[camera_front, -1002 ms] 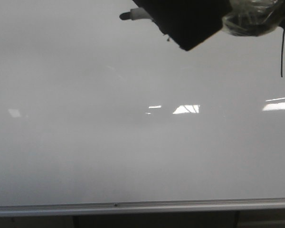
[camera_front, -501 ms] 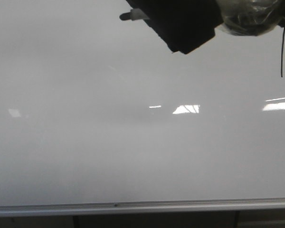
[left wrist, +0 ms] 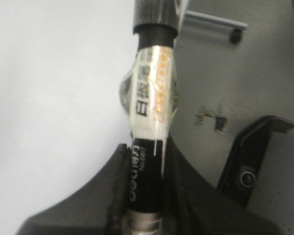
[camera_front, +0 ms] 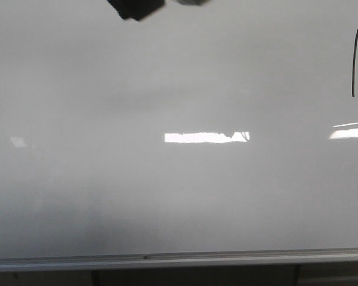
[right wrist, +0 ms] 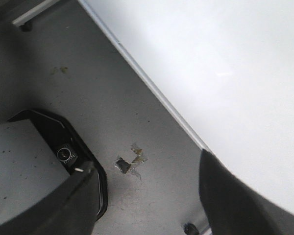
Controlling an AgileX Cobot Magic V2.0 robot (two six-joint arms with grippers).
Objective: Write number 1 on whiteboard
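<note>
Far right of the end effector (camera_front: 137,7), the number 1 (camera_front: 355,62).

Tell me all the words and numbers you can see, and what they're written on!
"1": a black stroke drawn on the whiteboard, near its right edge in the front view.
Marker held in the left tool: large Chinese characters on the taped white label, too blurred to read for sure.
Orange print beside them: too blurred.
White lettering on the marker's black barrel: too blurred.
Right wrist view: no text.

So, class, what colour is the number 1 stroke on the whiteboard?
Black number 1, clearest in the front view.
</note>
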